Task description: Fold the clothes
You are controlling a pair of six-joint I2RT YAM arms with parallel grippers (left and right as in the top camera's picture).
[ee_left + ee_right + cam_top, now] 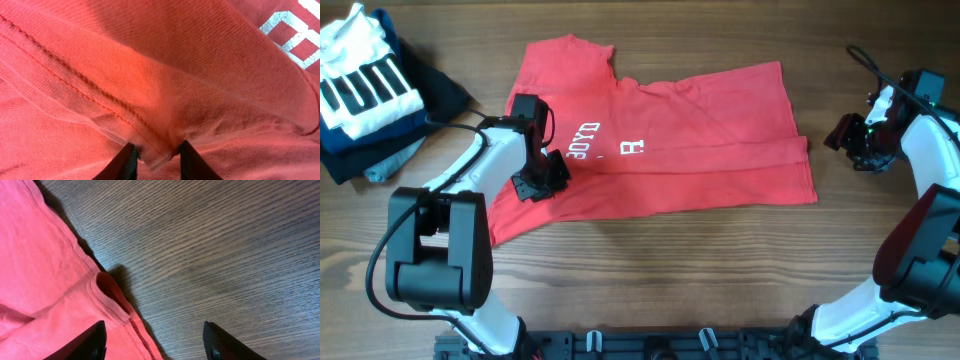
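1. Nearest me, the brown wood-grain surface (670, 270) runs bare in a wide band between the arm bases and the shirt's near edge.
2. The red short-sleeved cotton T-shirt (660, 140) lies flat across the middle of the surface. It sits slightly slanted, with its left corner reaching closest to me.
3. My left gripper (156, 155) sits on the shirt's left part. It is closing on a doubled fold of cloth that carries a stitched hem (75, 82), and the fabric fills the narrow gap between the fingers.
4. My right gripper (157, 342) is at the shirt's right edge with its fingers partly open and nothing held. A small curled loop of hem lies just ahead of it. Everything to its right is bare wood, well apart from other things.
5. The cloth shows long creases running left to right, and the right edge is layered. The white printed lettering (585, 135) sits left of centre, just beside the left gripper.
6. At the far left corner, a white black-striped garment (360, 80) rests on navy folded clothes (435, 95), near the shirt's far-left edge but not touching it.
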